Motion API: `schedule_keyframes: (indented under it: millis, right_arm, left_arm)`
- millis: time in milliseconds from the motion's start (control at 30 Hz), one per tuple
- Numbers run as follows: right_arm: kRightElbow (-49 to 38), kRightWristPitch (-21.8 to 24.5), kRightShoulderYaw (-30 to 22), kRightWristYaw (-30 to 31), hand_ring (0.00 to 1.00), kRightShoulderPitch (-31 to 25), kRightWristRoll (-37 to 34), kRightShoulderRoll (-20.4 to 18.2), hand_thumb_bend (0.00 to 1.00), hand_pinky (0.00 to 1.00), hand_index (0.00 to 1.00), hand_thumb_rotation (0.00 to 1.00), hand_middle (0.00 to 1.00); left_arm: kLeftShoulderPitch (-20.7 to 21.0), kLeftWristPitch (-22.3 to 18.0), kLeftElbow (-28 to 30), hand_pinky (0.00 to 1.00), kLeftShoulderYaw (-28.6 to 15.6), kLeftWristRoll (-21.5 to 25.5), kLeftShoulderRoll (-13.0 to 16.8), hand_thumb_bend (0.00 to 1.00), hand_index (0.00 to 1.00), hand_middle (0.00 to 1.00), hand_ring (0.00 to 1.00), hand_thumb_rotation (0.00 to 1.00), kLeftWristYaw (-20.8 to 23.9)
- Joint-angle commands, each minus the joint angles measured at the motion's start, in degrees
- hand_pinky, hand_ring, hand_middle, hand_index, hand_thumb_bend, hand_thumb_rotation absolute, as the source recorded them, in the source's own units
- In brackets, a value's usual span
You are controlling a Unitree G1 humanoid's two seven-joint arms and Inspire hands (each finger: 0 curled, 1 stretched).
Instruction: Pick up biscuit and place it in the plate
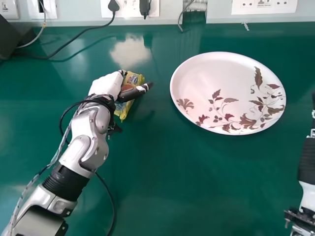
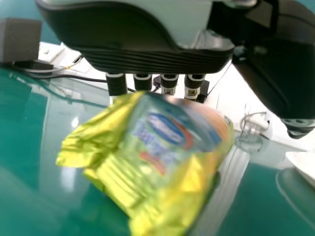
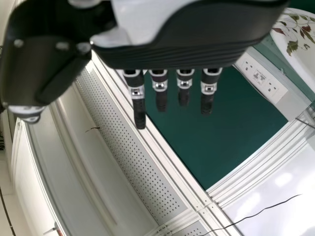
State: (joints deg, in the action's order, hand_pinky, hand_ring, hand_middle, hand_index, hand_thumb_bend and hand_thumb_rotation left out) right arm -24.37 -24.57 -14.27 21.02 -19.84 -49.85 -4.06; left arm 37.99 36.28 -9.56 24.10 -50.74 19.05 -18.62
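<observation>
My left hand (image 1: 107, 84) is at the yellow biscuit packet (image 1: 133, 79) left of the plate, its dark thumb stretched across above the packet. In the left wrist view, the packet (image 2: 162, 147) is close in front of the left hand (image 2: 147, 61), covering the finger ends; the thumb stands apart from it. Whether the packet touches the table cannot be told. The white plate (image 1: 216, 81) with brown leaf patterns lies on the green table. In the right wrist view, my right hand (image 3: 187, 44) is open with nothing between its straight fingers and thumb.
The green table (image 1: 192, 182) reaches back to a wall with sockets (image 1: 130, 9) and black cables. A dark box (image 1: 14, 37) stands at the back left. My right arm (image 1: 307, 160) is at the right edge. White window-like frames (image 3: 162, 147) show in the right wrist view.
</observation>
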Motion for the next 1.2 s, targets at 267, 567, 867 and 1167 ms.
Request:
schedule_keyframes:
  millis: [267,567,867,1167]
  right_arm:
    - [-0.3,-2.1,1.2,-0.4,1.0,-1.5,0.7,-3.3,0.96,0.87,0.85,0.11,1.0]
    - [1.2,-2.9,1.0,2.0,1.0,-1.3,-0.8,-3.0,0.95,0.87,0.89,0.12,1.0]
    - [1.9,-3.3,1.0,1.8,1.0,-1.0,-0.4,-3.1,0.94,0.92,0.92,0.07,1.0]
    - [1.6,-3.1,0.9,1.1,1.0,-0.8,-0.5,-2.7,0.95,0.88,0.91,0.07,1.0]
  left_arm:
    - [-2.7,-2.7,-6.4,0.65,3.4,-2.6,6.5,1.0,0.9,0.95,0.83,0.58,-4.0]
    - [-3.3,-8.5,-8.2,0.68,4.0,-4.9,10.0,1.0,0.91,0.96,0.85,0.56,-1.6]
    - [-4.9,-16.0,-6.0,0.65,4.9,-6.0,15.3,1.0,0.89,0.95,0.83,0.56,-3.2]
    - [-6.3,-21.2,-5.4,0.64,4.3,-7.2,18.5,1.0,0.89,0.95,0.82,0.56,-1.1]
